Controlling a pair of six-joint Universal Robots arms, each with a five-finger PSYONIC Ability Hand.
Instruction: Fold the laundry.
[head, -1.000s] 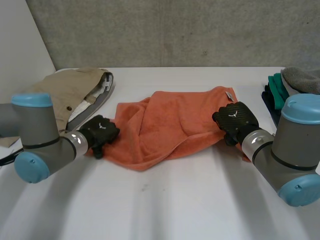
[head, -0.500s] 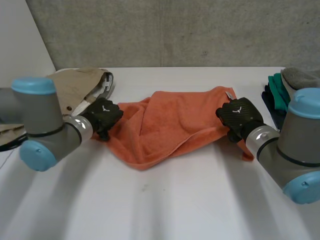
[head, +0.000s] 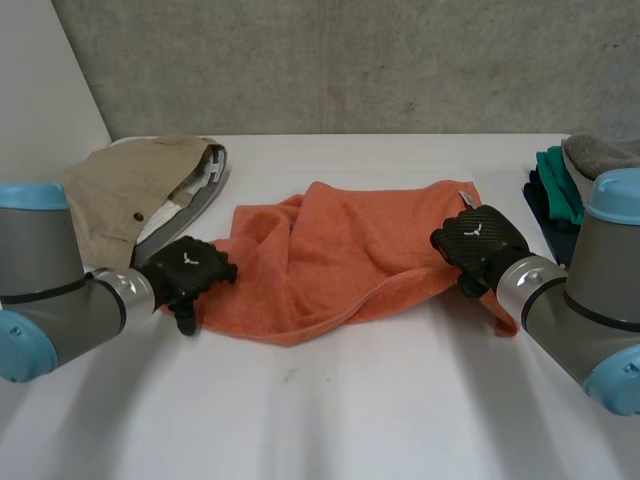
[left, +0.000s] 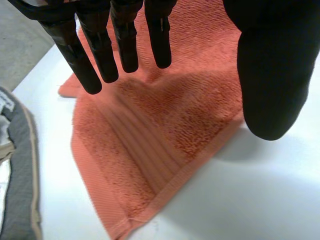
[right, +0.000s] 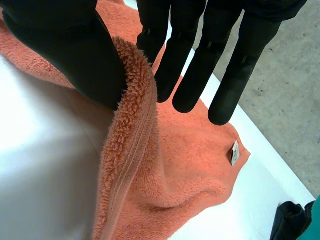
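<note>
Orange towel (head: 340, 250) bunched at bench (head: 330, 420) centre. Left robot hand (head: 185, 275) back over near-left corner, open-palmed, empty: regrasp needed. Right robot hand (head: 478, 240) keeps pinching right edge.

The white tag (right: 234, 152) on the orange towel (head: 330, 260) cannot be read.

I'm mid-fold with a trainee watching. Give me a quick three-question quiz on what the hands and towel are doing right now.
1. True or false: the left hand is gripping the towel.
2. Which hand pinches a raised towel edge between thumb and fingers? A. left hand B. right hand C. neither
3. Fill in: the towel's tag lies at the corner nearest the ___ hand.
Key: 1 false, its straight fingers hover over a corner. 2 B. 3 right.
</note>
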